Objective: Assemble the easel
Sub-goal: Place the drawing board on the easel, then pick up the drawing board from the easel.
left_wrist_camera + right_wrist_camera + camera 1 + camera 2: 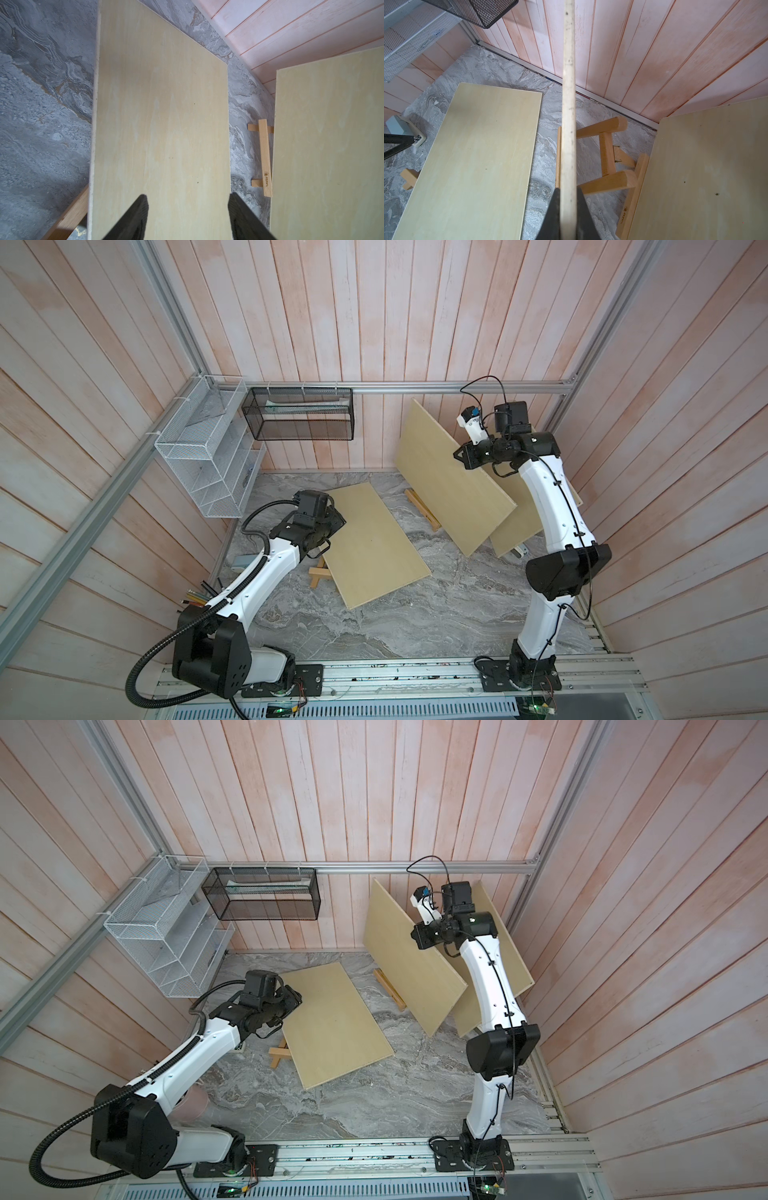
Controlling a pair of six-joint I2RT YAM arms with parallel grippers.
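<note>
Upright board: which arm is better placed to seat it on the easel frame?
Right. The right pincer is shut on the upright board at its edge, with the easel frame on the table just beside it. The left pincer hangs open over the flat board, holding nothing.

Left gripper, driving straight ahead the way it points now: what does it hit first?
Most likely the face of the low board, which fills the line ahead of the open left gripper. The gap to it is unclear.
</note>
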